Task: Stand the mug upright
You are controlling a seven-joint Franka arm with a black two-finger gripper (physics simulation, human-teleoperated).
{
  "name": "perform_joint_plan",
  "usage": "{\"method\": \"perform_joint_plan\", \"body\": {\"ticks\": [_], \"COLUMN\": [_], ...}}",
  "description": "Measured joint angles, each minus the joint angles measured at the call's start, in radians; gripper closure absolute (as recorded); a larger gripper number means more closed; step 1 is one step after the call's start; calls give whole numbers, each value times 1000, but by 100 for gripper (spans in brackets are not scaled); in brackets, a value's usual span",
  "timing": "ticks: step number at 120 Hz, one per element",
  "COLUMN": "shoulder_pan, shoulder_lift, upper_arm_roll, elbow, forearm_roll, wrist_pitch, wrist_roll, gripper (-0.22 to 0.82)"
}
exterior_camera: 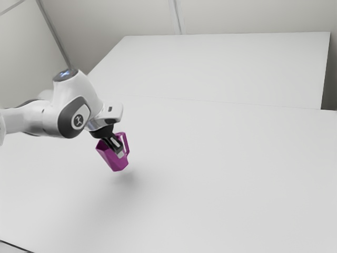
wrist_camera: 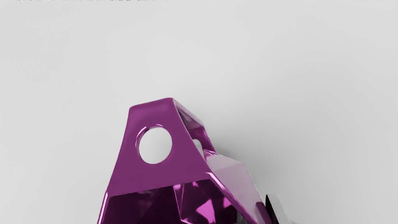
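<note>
The mug [exterior_camera: 111, 158], glossy, purple and faceted, is being held tilted just above the table [exterior_camera: 210, 174]. Its mouth is facing up toward the exterior view's left; its handle [wrist_camera: 124, 161], pierced by a round hole, is sticking out opposite.

I'm working in bright, even, neutral light over the pale surface [exterior_camera: 221, 174]. In the exterior view a faint, soft-edged shadow pools below the mug [exterior_camera: 111, 159]. My wrist view gives me glossy pink glints inside it, diffuse grey shading beside it, and dark speckling along one border.
</note>
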Motion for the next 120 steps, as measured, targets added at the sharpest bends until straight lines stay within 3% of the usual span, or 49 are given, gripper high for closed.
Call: {"method": "perform_joint_plan", "body": {"ticks": [31,93,120], "shoulder_pan": [0,0,-7], "shoulder_lift": [51,156,148], "upper_arm_roll": [0,-1,-2], "elbow": [-31,-30,-30], "forearm_roll": [26,29,41], "wrist_pitch": [144,231,242], "wrist_roll": [-107,-222,-231], "gripper": [78,78,59]}}
